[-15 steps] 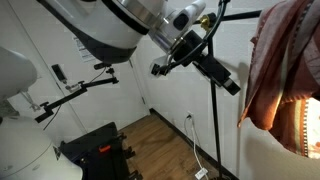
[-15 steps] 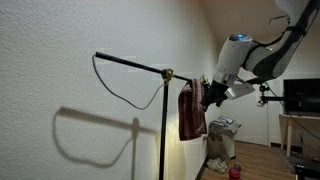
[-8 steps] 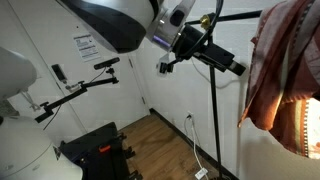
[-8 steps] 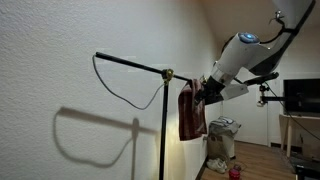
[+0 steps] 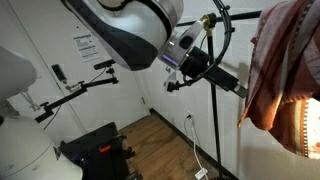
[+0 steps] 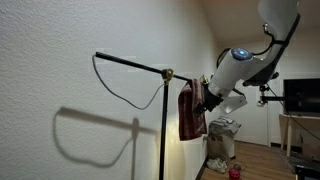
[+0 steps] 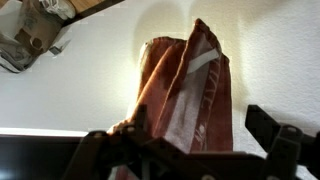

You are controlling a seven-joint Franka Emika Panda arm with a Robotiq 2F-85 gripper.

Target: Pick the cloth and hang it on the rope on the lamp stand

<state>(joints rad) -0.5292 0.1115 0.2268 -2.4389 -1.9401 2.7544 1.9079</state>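
Rust-red limp cloth (image 6: 190,112) with a paler patterned end hangs straight down at the centre of an exterior view. Its top is bunched just right of the brass-coloured joint (image 6: 168,73) on the tall thin black lamp stand (image 6: 163,135). The stand's long black horizontal bar (image 6: 130,63) slopes from upper left down to that joint. A thin dark rope (image 6: 140,107) droops in a loop under the bar, left of the pole. Cloth and loop sit on opposite sides of the pole, apart. What carries the cloth's top edge is the stand's horizontal bar.

The gripper (image 6: 205,96) sits at the cloth's upper right edge, on the end of the white robot arm (image 6: 238,68) entering from the upper right corner. A dark monitor (image 6: 300,95) shows at the right edge.

Wrist view stands upside down, with floor clutter in the upper left corner. The cloth fills the centre of the frame against a white wall (image 7: 60,95), with a warm glow behind it. Two dark fingers (image 7: 275,140) along the lower edge are spread wide, not clamped. The finger at lower right is clear of the cloth. The one at lower left overlaps the bunched fabric; contact is not resolvable.

In an exterior view the cloth (image 5: 285,60) looms large at the right edge, pale patterned end at lower right. The stand's pole (image 5: 215,125) is right of centre. A black jointed arm with a small camera (image 5: 75,92) is at the left, with wooden floor (image 5: 165,135) at bottom centre.
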